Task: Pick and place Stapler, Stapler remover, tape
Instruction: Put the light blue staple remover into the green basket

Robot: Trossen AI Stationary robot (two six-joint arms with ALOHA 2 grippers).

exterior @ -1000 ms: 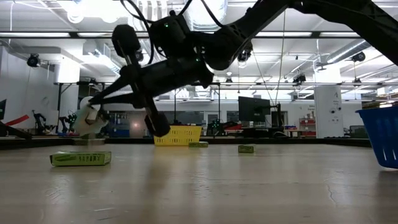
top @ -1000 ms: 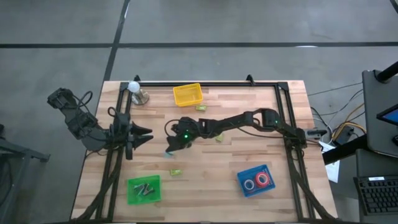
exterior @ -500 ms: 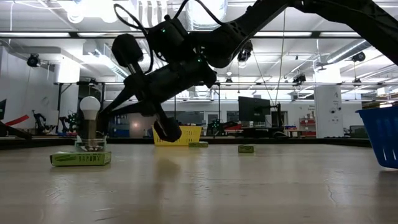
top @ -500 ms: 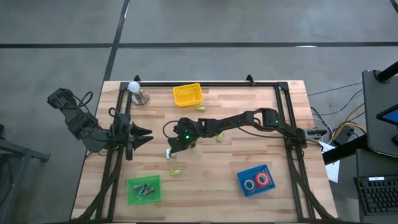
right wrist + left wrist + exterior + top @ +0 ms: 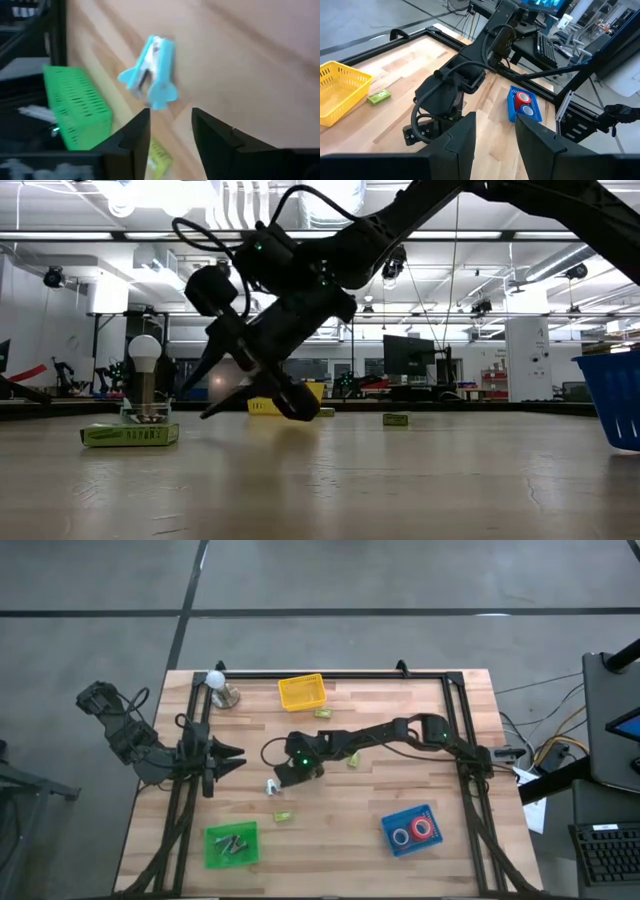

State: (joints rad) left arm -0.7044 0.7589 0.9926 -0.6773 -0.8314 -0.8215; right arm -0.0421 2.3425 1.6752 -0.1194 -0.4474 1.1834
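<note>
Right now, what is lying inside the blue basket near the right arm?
The blue basket holds two tape rolls, one red and one blue, side by side. Anything under them is covered, and its walls hide the floor in the low view.

My right gripper reaches to the middle of the wooden slatted table, just beside the light blue plastic staple remover, with a small green box lying nearer the front edge and the green mesh tray of staplers at the front left corner. The yellow mesh basket sits at the back edge with the white light bulb on its stand left of it. The blue mesh tray at the front right holds one red and one blue tape roll, and my left gripper waits at the left edge.
</note>
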